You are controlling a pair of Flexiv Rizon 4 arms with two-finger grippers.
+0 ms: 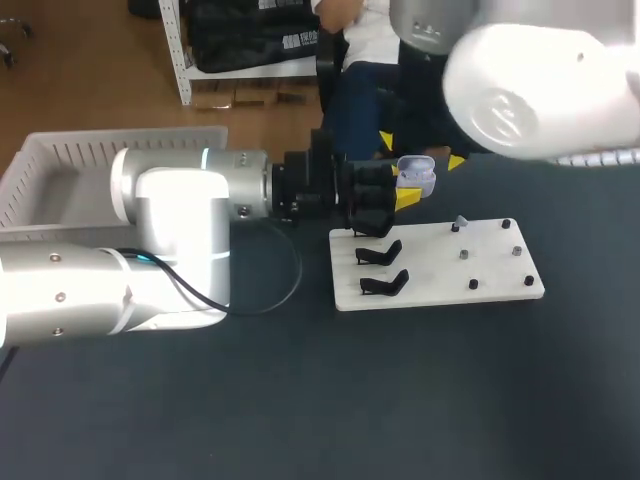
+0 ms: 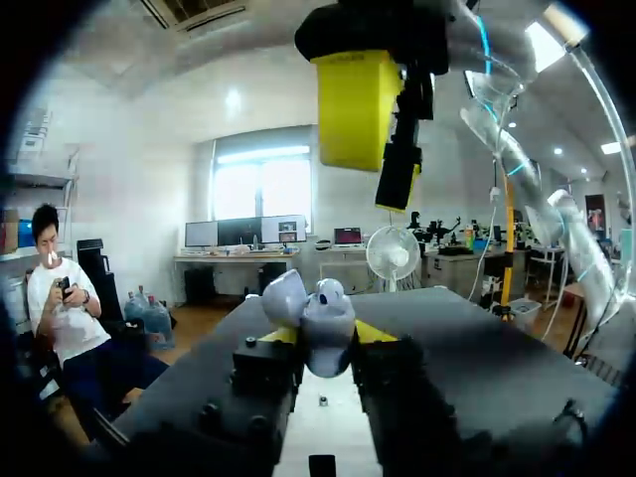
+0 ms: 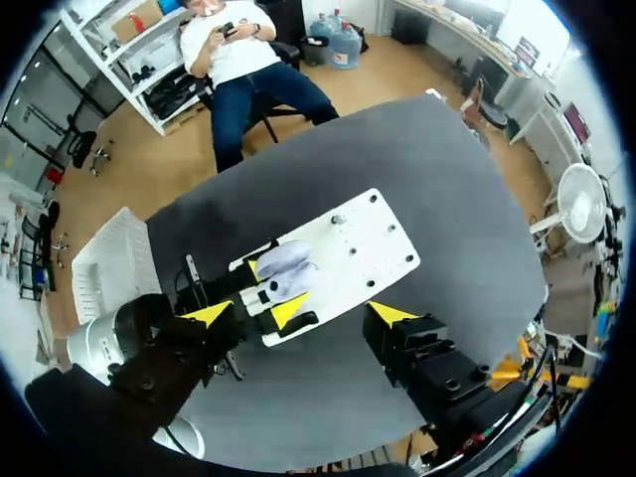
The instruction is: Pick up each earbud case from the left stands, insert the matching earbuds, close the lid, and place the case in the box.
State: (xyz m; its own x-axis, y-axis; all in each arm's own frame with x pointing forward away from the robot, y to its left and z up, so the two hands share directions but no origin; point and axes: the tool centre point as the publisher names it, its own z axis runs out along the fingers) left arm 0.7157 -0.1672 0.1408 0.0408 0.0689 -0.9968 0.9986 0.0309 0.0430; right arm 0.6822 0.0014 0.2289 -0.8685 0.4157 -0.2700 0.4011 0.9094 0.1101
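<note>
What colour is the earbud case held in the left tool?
The earbud case is pale lavender, almost grey-white. It shows best in the left wrist view.

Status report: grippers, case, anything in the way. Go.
Left gripper shut on earbud case, lid open, above the white board. Right gripper open, empty, directly over the case. Black stands below, clear of it.

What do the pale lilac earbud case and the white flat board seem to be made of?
Pale lilac rounded earbud case: probably smooth, slightly glossy plastic, with soft highlights. White flat rectangular board: matte, even surface, perhaps plastic or painted sheet; the look leaves it open.
</note>
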